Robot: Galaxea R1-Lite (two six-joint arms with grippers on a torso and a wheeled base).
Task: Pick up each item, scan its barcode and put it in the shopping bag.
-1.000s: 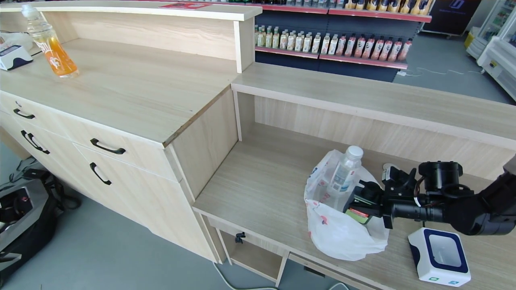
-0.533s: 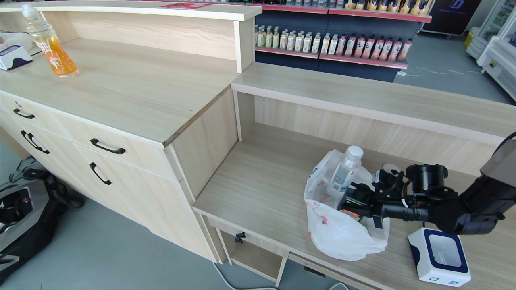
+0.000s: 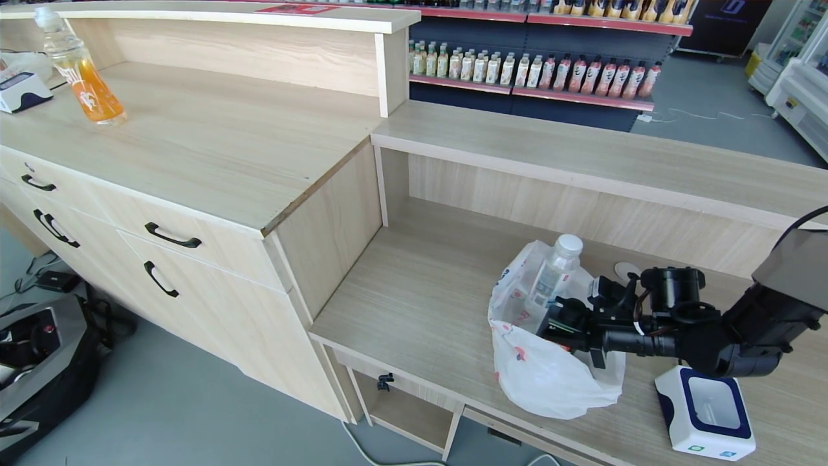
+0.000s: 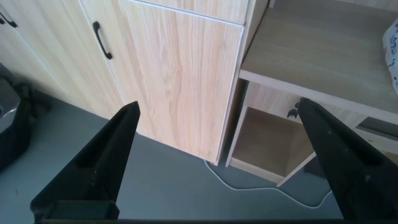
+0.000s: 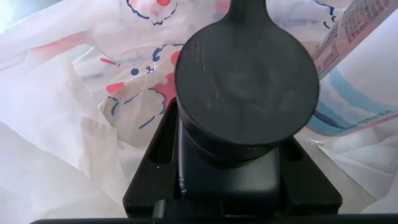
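Checkout area, as observed.

One wooden counter (image 3: 213,155), with one lower desk (image 3: 420,291) stepped down at the robot's right.

One right arm (image 3: 744,330) lies roughly level above the desk, passing over a scanner. The right gripper (image 3: 557,323) is sunk into the mouth of the bag, just beside the clear bottle. It is partly open, closed on an item.

One shopping bag (image 3: 543,382) sits on the lower desk near its front edge. It is thin white plastic with a red and blue cartoon print, crumpled, its mouth open upward.

Two bottles. One clear bottle (image 3: 551,275), with a white cap and pale blue label, leans inside the bag, neck and cap above the rim. One orange drink bottle (image 3: 81,74), also white-capped, stands on the counter at the far left, well apart from the bag.

Two scanners, both white with dark blue trim. One scanner (image 3: 705,411) sits on the desk near the bag. The second scanner (image 3: 22,90) sits near the orange bottle.

The left gripper (image 4: 217,102) is held nearly level, above desk height, before the cabinet doors, spread wide and holding nothing.
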